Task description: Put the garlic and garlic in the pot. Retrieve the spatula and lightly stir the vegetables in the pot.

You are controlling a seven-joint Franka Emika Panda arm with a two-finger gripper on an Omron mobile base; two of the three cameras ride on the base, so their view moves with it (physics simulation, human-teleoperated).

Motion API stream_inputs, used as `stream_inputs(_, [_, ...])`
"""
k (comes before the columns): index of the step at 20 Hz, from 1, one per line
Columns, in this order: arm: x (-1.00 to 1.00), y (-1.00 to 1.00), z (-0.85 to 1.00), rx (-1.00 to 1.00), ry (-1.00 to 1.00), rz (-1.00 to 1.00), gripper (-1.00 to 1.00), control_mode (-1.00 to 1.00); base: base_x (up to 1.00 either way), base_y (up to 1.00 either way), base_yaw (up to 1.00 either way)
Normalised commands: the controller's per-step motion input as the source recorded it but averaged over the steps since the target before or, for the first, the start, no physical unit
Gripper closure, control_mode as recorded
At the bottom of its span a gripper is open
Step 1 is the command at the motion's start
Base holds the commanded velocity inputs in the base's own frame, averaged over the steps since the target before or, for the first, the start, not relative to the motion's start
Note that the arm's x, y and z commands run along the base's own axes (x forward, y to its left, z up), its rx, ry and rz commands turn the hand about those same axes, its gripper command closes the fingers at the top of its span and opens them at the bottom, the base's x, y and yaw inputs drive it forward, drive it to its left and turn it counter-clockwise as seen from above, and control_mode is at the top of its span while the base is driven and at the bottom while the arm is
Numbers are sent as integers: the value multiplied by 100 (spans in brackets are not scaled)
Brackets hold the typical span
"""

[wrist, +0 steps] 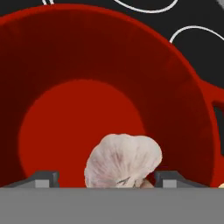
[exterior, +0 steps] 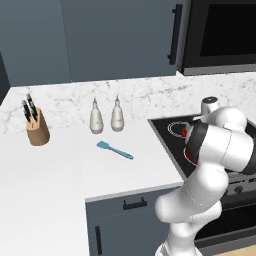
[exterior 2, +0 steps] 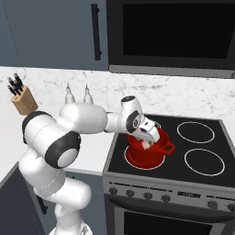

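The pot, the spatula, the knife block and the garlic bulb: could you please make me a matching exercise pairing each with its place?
Things:
1. pot
2. spatula
3. knife block
4. garlic bulb

Places:
A. flat on the white counter, before the two bottles
B. between the pincer tips, over the pot's inside
C. on the stove's front left burner
D. by the backsplash at the counter's left

Pairs: 1-C, 2-A, 3-D, 4-B

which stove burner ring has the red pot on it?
The front-left ring on the black stovetop carries the round red pot; the front-right ring and back-right ring are bare.
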Motion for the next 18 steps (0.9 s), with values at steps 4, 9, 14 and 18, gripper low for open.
stream_inputs(4, [-6,0,4,0,-3,8,-100,-100,0,0,0])
stream_inputs(9, [-28,-1,15,7,-24,10,-100,-100,0,0,0])
stream_inputs(14, [-24,0,6,0,10,13,-100,-100,0,0,0])
stream_inputs(18, [-17,0,9,0,-19,7,-100,-100,0,0,0])
